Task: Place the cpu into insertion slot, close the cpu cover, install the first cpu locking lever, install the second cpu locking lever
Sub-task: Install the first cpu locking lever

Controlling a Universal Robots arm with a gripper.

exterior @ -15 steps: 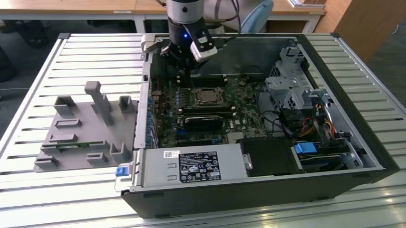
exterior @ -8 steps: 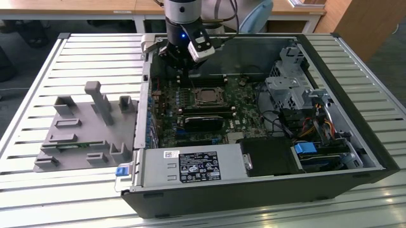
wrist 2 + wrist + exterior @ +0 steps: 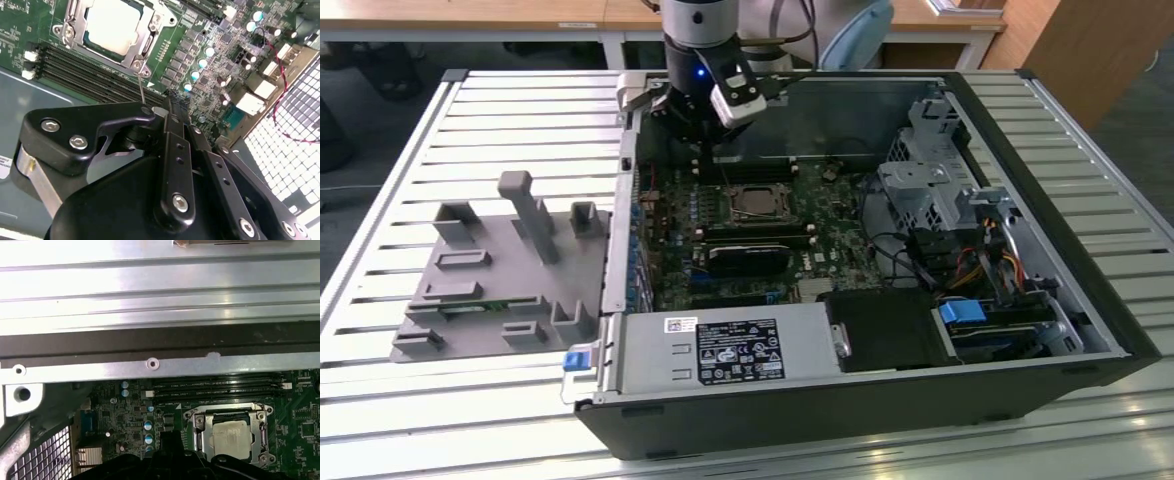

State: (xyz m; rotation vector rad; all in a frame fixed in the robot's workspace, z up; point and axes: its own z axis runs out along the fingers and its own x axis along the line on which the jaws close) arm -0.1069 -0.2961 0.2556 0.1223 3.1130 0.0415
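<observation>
The cpu [image 3: 112, 25] lies flat in the insertion slot [image 3: 137, 65] on the green motherboard, its silver face showing through the window of the cpu cover [image 3: 146, 39], which lies down over it. In the first wrist view the cpu [image 3: 231, 435] sits inside the same silvery cover frame [image 3: 199, 432]. A thin locking lever rod [image 3: 141, 87] runs from the socket corner towards my gripper [image 3: 170, 102], whose black fingers are shut together beside the rod's end; contact cannot be told. In the exterior view my gripper [image 3: 707, 160] hangs just behind and to the left of the socket [image 3: 754, 203].
Long black memory slots [image 3: 85, 70] run beside the socket. A black module [image 3: 747, 255] lies in front of it, with the labelled grey power box [image 3: 734, 350] nearer. Cables and drive cages [image 3: 961, 250] fill the case's right. A grey fixture tray [image 3: 494, 270] stands outside, left.
</observation>
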